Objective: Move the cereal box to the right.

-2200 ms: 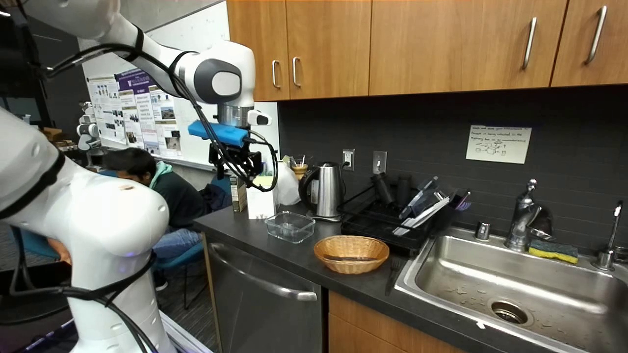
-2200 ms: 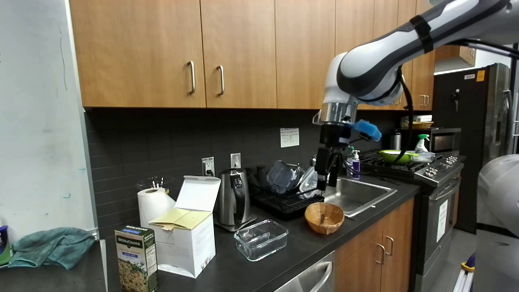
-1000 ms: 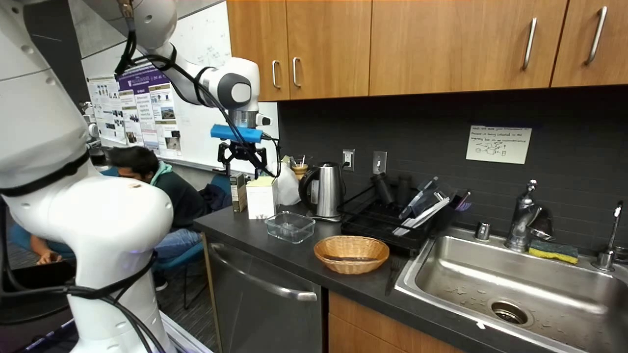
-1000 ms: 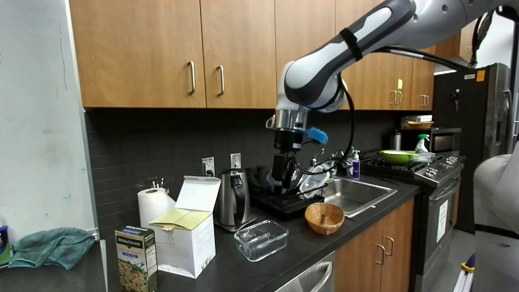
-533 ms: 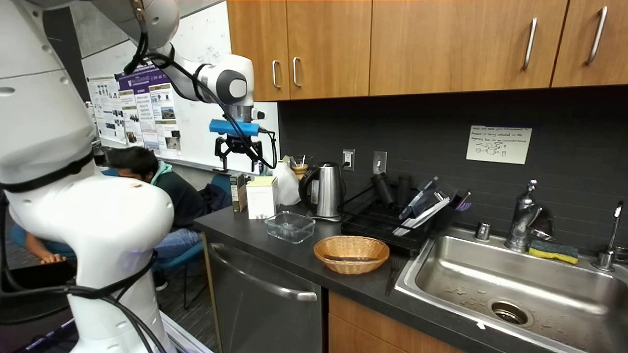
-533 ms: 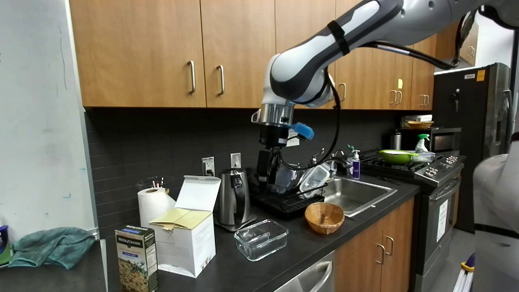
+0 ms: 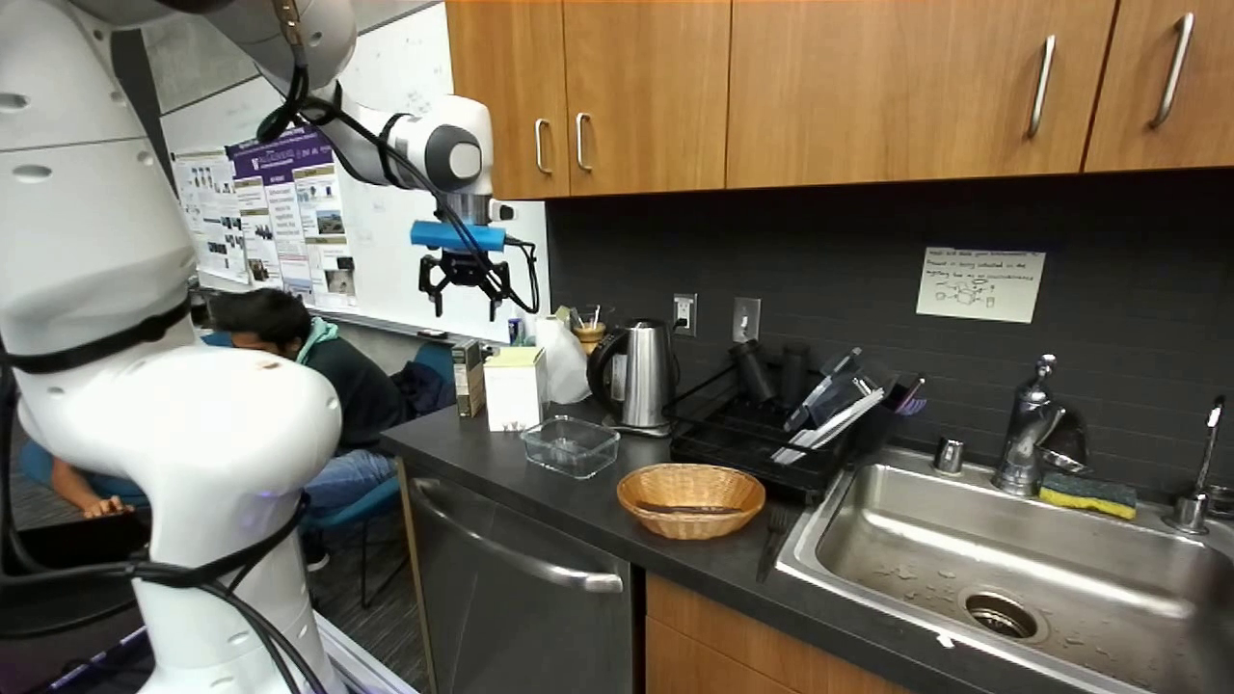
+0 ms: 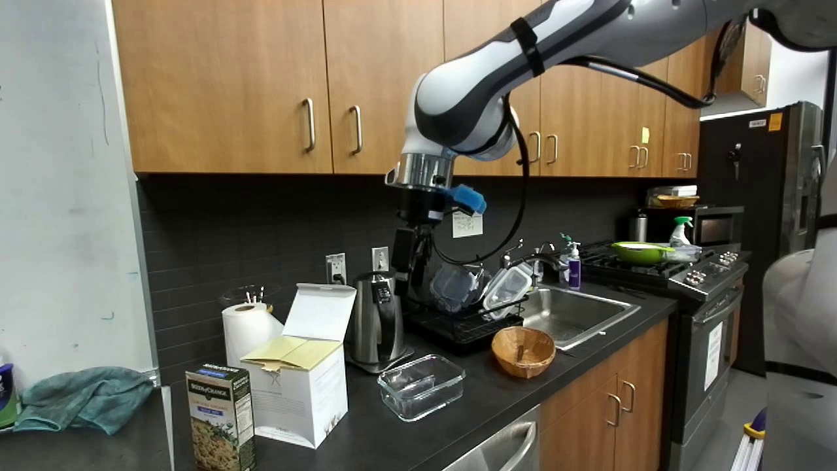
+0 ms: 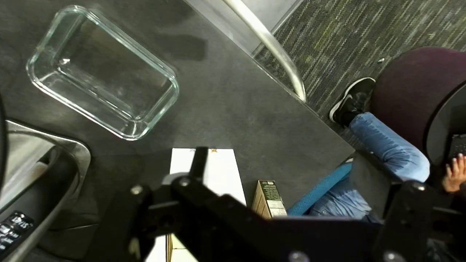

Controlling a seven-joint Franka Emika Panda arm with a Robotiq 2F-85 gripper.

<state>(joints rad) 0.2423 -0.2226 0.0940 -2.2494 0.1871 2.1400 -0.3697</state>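
A: Report the state of the fingers [image 9: 199, 163].
B: Spread apart, pointing down, raised above the table [image 8: 379, 445].
A: Location of the cereal box [image 8: 219, 415]?
B: Upright on the table, near its end. In both exterior views it stands left of the white box [image 8: 288, 400]; the wrist view shows a strip of table between the two.
A: Clearance from the fingers?
B: Apart, and lower than them.
A: Identify adjacent items.
B: White box: one flap [image 8: 320, 312] raised. Dish [image 8: 435, 398]: near the white box. Kettle [image 8: 378, 320]: near the dish.
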